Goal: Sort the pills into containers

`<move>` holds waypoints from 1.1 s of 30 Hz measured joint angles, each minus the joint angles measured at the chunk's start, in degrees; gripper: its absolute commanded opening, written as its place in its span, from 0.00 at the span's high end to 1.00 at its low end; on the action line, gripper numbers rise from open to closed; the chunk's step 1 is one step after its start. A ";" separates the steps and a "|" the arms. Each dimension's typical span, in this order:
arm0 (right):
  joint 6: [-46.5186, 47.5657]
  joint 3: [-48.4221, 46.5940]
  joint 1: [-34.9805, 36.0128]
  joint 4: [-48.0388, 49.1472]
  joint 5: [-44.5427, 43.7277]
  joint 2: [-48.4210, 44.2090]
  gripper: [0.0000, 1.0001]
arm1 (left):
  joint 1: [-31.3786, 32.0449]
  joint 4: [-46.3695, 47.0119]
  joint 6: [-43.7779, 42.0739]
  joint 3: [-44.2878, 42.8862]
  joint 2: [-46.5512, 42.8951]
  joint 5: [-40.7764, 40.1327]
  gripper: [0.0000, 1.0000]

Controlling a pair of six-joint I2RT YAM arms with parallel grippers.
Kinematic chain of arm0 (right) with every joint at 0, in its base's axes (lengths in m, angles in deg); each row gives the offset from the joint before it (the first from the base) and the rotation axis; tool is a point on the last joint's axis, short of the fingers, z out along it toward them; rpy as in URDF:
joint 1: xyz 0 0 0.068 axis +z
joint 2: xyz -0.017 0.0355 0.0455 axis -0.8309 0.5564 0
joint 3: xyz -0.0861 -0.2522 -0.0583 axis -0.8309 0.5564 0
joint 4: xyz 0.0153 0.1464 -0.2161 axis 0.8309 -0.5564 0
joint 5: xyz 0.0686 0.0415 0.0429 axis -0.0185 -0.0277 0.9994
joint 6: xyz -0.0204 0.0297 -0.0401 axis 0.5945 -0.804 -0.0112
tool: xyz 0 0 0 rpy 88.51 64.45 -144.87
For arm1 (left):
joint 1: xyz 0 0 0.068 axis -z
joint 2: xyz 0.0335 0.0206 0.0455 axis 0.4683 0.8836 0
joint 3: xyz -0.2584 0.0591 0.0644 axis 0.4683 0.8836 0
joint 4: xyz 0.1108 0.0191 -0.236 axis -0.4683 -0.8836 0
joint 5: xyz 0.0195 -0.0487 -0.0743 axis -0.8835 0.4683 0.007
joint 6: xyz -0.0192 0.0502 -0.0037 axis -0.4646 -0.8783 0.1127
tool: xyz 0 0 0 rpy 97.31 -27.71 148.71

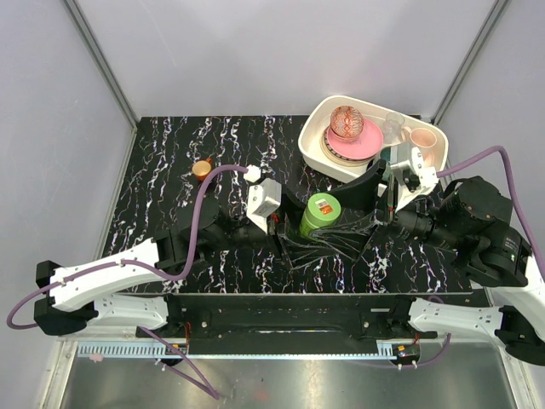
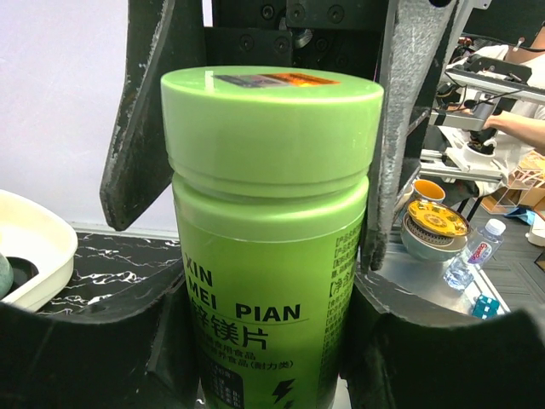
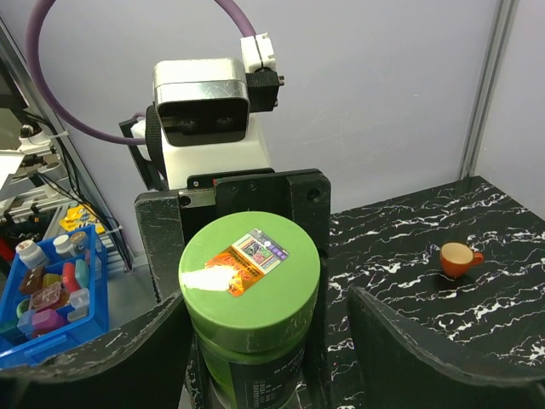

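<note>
A green bottle [image 1: 320, 213] with a green lid is held upright in the air above the black marble table [image 1: 170, 153]. My left gripper [image 1: 308, 227] is shut on its body from the left; in the left wrist view the bottle [image 2: 272, 239] fills the space between the fingers [image 2: 77, 358]. My right gripper [image 1: 342, 216] comes from the right and stands open around the lid [image 3: 249, 273], with a gap on one side before its finger [image 3: 426, 358]. No pills show in any view.
A white tray [image 1: 313, 146] at the back right holds a pink plate [image 1: 362, 145], a patterned bowl [image 1: 347, 123], a clear glass [image 1: 392, 128] and a pink cup [image 1: 422, 138]. A small orange cup [image 1: 202, 169] stands at the back left. A blue bin [image 3: 51, 290] sits off the table.
</note>
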 measured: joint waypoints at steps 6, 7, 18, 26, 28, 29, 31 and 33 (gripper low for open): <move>-0.17 0.00 0.00 0.57 0.07 0.02 0.24 | 0.02 0.76 0.02 0.00 0.00 0.02 1.00; -0.17 0.00 0.00 0.61 0.07 0.04 0.25 | 0.02 0.79 0.02 0.00 0.00 0.02 1.00; -0.28 -0.02 0.00 1.79 0.02 -0.15 0.25 | 0.02 2.10 0.33 0.00 0.17 0.13 1.00; -0.39 -0.61 0.00 2.69 -0.11 -0.81 0.23 | 0.04 2.38 0.72 0.07 0.55 0.66 1.00; -0.39 -0.87 -0.02 3.04 -0.11 -0.87 0.24 | 0.04 2.40 0.87 0.11 0.57 0.74 1.00; -0.42 -0.96 -0.02 3.30 -0.11 -0.90 0.24 | 0.04 2.43 0.94 0.11 0.57 0.81 1.00; -0.42 -1.07 -0.02 3.50 -0.11 -0.90 0.25 | 0.04 2.43 1.20 0.13 0.59 0.85 1.00; -0.42 -1.07 -0.02 3.50 -0.11 -0.87 0.27 | 0.04 2.43 1.31 0.15 0.63 0.85 1.00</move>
